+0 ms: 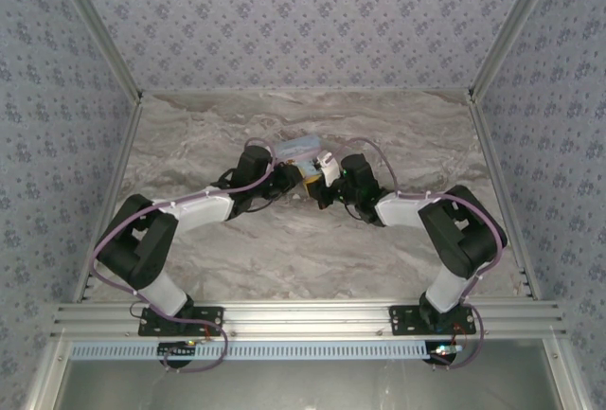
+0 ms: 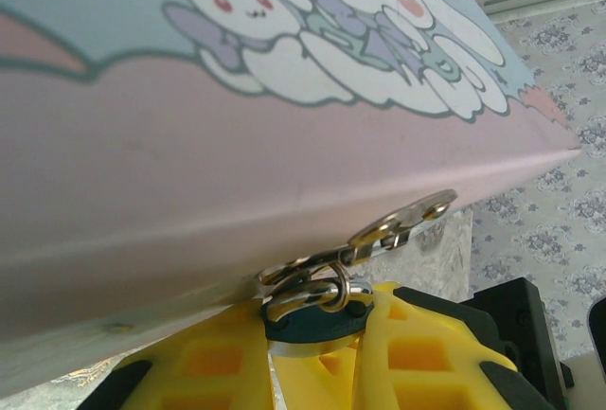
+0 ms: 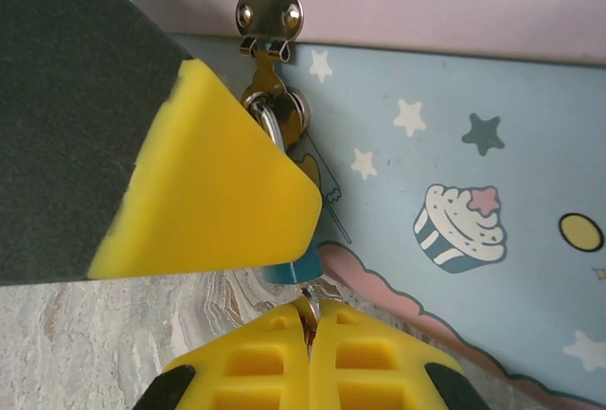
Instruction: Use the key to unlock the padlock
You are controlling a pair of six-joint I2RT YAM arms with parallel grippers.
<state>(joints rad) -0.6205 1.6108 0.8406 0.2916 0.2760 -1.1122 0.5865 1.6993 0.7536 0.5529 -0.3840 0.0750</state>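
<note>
The right gripper (image 3: pixel 309 323) is clenched, its yellow pads pressed together on the key (image 3: pixel 305 298), a thin metal sliver that sticks up toward the underside of the padlock (image 3: pixel 295 270) and is touching or almost touching it. The left gripper (image 2: pixel 317 332) appears clamped on the padlock's teal body, whose shackle (image 2: pixel 327 289) is threaded through the hasp (image 3: pixel 270 17) of the cartoon-printed tin (image 3: pixel 454 126) on the marble-patterned table (image 3: pixel 76 353). To seat the key well, I judge the left gripper should hold the padlock rigid. The right gripper should keep the sliver in line with the keyway, push straight in, and twist only once it is fully home. A skewed push would probably bend or drop it. The tin carries bubble lettering among its bunnies, too distorted to read, and I can make out no brand.
</note>
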